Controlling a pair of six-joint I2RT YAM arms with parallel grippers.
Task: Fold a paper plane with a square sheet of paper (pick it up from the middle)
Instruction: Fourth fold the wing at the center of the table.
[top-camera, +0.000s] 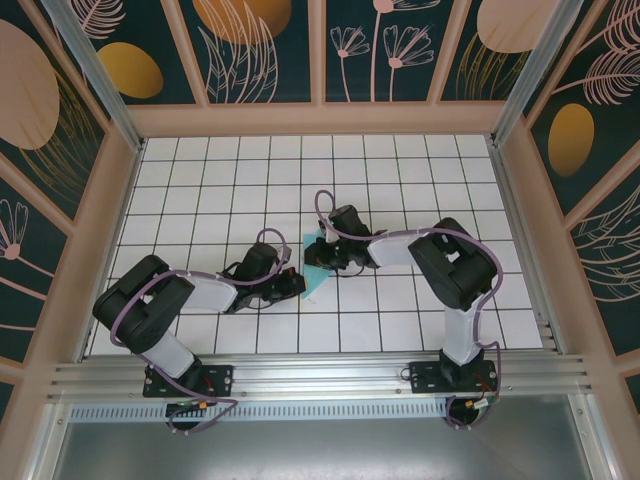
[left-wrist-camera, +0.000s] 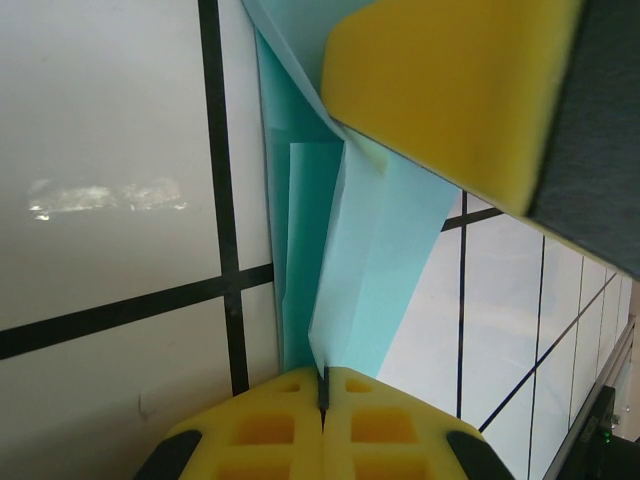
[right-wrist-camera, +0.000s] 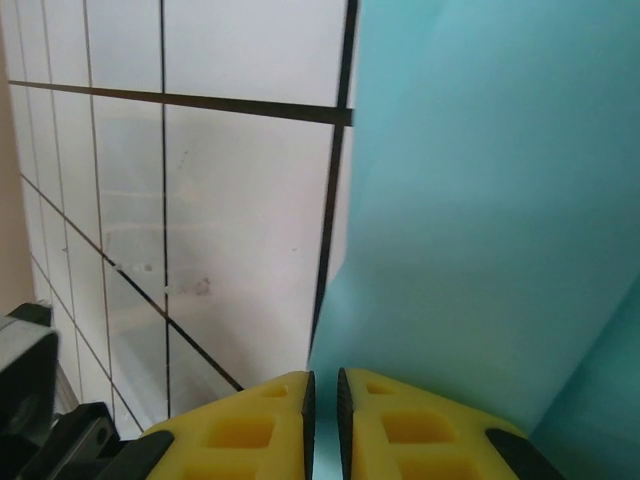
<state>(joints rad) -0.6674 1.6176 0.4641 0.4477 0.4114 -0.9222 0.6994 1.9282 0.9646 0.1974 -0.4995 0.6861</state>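
sheet of paper (top-camera: 318, 278), already folded, sits mid-desk (top-camera: 200, 170). left fingers (left-wrist-camera: 270, 430) are pressed together on its narrow end from 8 o'clock; right fingers (right-wrist-camera: 400, 420) are nearly closed from 1 o'clock, still apart over the paper, though the contact itself is hard to read. risk: thin paper held at one end at most, so any pull or twist could tear it or set a crooked crease, and a shallow nip may slip and let the layers spring open.

Dark teal wall panels (top-camera: 260, 50) printed with peach leaves enclose the white gridded tabletop (top-camera: 200, 170) on 3 sides. An aluminium rail (top-camera: 320, 380) runs along the tabletop's near edge.
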